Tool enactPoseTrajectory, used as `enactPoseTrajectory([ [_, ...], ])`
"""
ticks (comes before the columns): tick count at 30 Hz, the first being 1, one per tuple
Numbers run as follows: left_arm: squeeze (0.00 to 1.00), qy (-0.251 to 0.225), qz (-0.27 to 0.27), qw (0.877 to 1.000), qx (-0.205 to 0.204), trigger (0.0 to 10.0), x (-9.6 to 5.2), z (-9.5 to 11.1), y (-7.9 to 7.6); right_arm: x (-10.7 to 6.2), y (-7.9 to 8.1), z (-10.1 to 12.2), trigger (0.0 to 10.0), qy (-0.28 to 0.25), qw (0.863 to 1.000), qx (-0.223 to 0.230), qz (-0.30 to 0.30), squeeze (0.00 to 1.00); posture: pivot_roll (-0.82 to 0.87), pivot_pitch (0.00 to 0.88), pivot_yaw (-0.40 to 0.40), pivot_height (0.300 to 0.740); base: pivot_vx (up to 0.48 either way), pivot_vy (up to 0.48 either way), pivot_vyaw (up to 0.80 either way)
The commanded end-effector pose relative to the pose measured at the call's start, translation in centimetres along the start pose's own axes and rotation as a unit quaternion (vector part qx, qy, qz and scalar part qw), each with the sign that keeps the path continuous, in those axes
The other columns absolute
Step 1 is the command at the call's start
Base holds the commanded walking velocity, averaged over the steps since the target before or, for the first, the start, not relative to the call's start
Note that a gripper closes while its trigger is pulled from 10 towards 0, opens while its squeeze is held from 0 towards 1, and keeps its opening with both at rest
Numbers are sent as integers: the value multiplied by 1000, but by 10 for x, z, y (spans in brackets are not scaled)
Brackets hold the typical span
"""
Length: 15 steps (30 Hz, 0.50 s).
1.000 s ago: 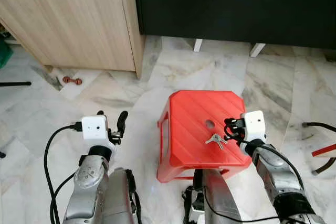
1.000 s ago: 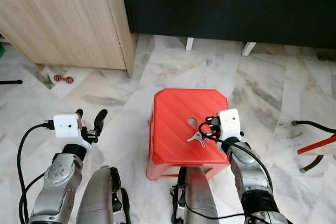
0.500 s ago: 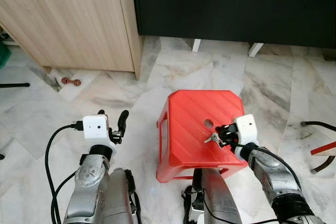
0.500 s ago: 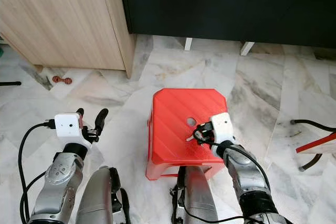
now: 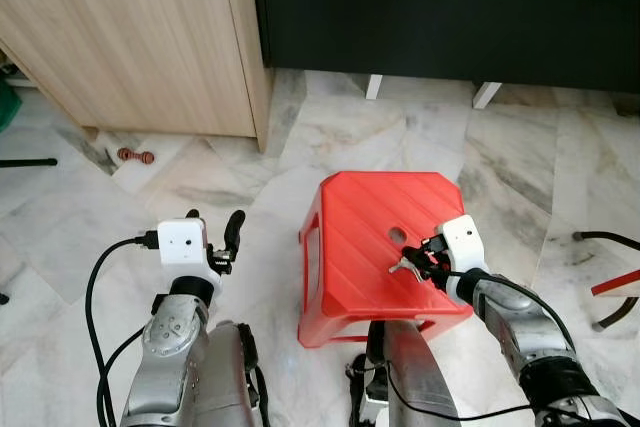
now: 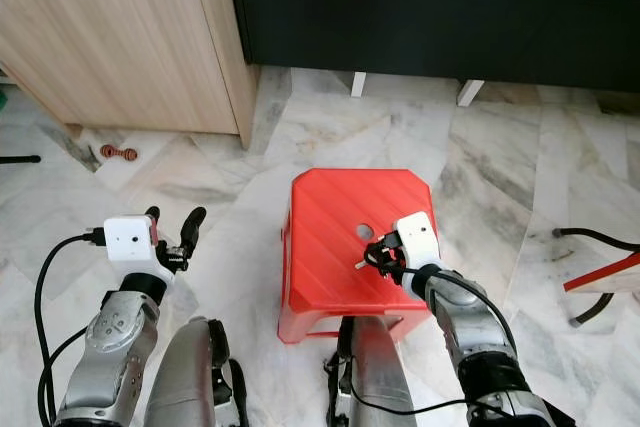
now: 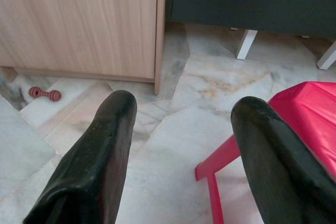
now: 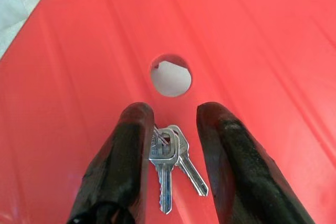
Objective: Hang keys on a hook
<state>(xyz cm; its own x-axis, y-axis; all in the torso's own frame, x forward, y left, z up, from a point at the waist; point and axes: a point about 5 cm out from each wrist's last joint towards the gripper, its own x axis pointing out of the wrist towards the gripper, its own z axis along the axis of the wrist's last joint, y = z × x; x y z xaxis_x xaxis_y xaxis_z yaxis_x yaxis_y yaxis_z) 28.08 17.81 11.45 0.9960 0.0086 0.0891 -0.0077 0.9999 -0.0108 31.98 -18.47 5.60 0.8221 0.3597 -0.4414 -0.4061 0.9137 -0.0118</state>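
A small bunch of silver keys (image 8: pixel 168 156) lies flat on the red plastic stool (image 5: pixel 370 207), just on my side of its round hole (image 8: pixel 170 75). My right gripper (image 8: pixel 176 111) is down at the stool top with its black fingers open, one on each side of the keys; one finger touches the key ring. From the head, the keys (image 5: pixel 403 266) peek out at the tip of the right gripper (image 5: pixel 420 255). My left gripper (image 5: pixel 213 219) hangs open over the marble floor, left of the stool, with nothing between its fingers (image 7: pixel 105 150).
A light wood cabinet (image 5: pixel 130 27) stands at the back left and a black low cabinet (image 5: pixel 450 7) on white legs stands behind the stool. A small red-brown toy (image 5: pixel 137 155) lies on the floor by the wood cabinet. A black chair leg stands at the right.
My right gripper has moved left and slightly back over the stool, from beside the keys to astride them. The keys have shifted slightly. The left arm stays still.
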Motion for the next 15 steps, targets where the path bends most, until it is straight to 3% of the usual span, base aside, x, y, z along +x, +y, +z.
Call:
enactPoseTrajectory([
  [1,0,12,-7,1000,9,10000,-5,-7,-2,-2,0,-17,10000,32,999,2,3,0,-63,304,-72,619,0,0,0],
  [15,0,11,-6,1000,10,10000,-8,-6,-2,1,1,-22,10000,40,999,3,2,0,-58,317,-72,619,0,0,0],
])
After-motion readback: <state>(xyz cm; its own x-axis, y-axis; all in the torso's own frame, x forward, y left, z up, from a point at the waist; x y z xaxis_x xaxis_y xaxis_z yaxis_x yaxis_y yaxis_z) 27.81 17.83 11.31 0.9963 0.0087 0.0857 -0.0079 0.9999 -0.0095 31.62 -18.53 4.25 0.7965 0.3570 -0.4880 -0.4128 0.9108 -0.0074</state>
